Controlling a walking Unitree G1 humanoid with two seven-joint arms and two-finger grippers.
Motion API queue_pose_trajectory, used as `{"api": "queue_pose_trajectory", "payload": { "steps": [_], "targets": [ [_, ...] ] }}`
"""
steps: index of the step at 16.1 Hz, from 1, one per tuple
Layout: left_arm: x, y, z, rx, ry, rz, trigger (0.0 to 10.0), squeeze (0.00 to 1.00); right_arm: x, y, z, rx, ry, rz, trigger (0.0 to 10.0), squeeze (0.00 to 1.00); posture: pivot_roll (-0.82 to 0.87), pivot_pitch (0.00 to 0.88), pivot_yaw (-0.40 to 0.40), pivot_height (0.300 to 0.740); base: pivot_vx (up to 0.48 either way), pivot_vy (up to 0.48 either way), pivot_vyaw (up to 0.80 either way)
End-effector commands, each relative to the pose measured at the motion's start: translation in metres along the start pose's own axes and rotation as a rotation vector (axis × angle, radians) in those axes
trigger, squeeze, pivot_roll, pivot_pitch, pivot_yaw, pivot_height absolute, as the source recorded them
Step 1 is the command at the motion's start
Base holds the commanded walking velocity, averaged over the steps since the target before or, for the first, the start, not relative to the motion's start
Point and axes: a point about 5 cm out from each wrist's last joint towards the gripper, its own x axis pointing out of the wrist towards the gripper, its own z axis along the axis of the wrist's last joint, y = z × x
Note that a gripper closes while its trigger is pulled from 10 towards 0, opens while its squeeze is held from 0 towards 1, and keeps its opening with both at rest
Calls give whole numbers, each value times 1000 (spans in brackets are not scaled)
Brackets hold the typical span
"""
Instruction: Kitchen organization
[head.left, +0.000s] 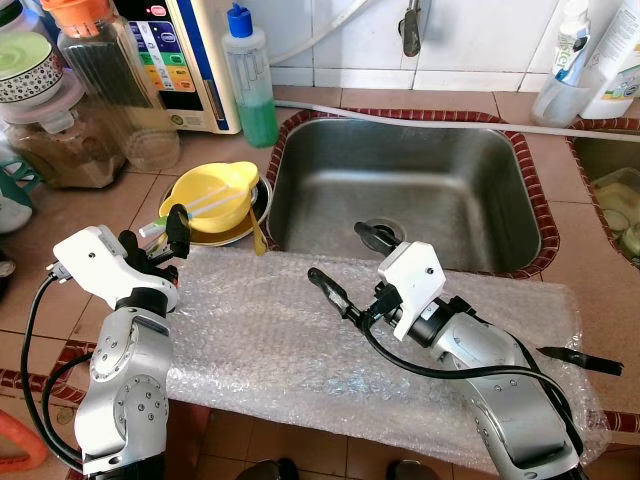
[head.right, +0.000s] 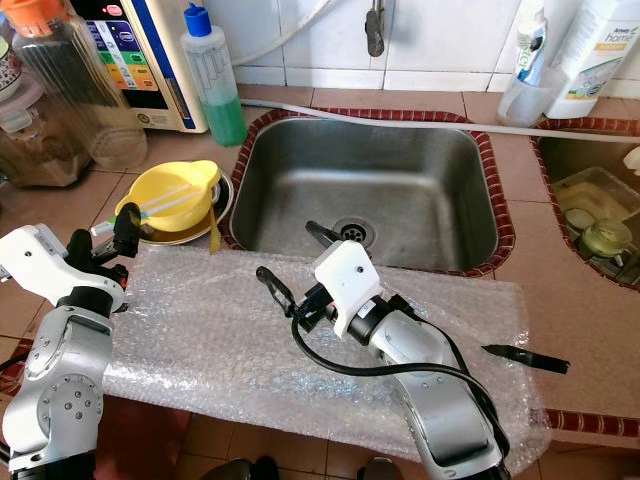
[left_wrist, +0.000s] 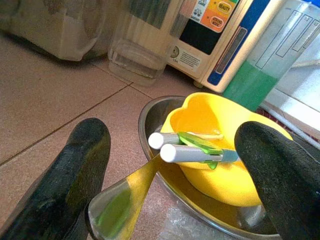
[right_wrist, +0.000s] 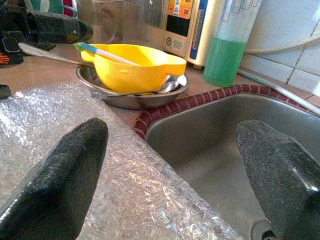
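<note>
Sink edge is my landmark: a steel basin set in the tiled counter, ringed by a dark red tile border. In front of it a sheet of bubble wrap lies across the counter to its front edge, and most of the sheet lies bare, so I have open room there. My right claw hovers at the sink's front rim, fingers spread wide apart and holding nothing; one finger hangs over the wrap, the other over the basin. A black utensil lies on the wrap near its right end, well apart from that claw.

Left of the sink, just beside its front corner, sits a steel dish with a yellow bowl in it. The bowl is bright yellow with a pouring lip, and two white-handled utensils with green parts lie across its rim. A spoon rests in the dish against the bowl. My left claw hovers just beside the dish on the side away from the sink, fingers apart and empty, with the white handles between them in the wrist view.

Behind the dish, near the sink's back left corner, stand a bottle of green liquid, a white appliance and clear jars, so that side is crowded. A tap hangs above the sink's back edge.
</note>
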Motion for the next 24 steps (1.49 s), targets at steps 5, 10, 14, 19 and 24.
{"api": "queue_pose_trajectory", "payload": {
  "steps": [5, 10, 14, 19, 24],
  "targets": [
    [-1, 4, -1, -51, 10, 35, 0, 0, 1, 3, 6, -17, -31, 30, 10000, 0, -162, 188, 105, 740, 0, 0, 0],
    [0, 4, -5, -93, 33, 36, 2784, 0, 1, 3, 6, -27, -31, 40, 10000, 0, -163, 186, 101, 740, 0, 0, 0],
    [-1, 6, -6, -118, 36, 53, 0, 0, 1, 2, 6, -32, -30, 41, 10000, 0, -168, 187, 101, 740, 0, 0, 0],
    [0, 5, -3, -120, 23, 56, 0, 0, 2, 1, 7, -44, -34, 42, 10000, 0, -169, 183, 97, 740, 0, 0, 0],
    [2, 4, 3, -109, 0, 42, 0, 0, 4, 0, 8, -59, -43, 33, 10000, 0, -164, 179, 96, 740, 0, 0, 0]
  ]
}}
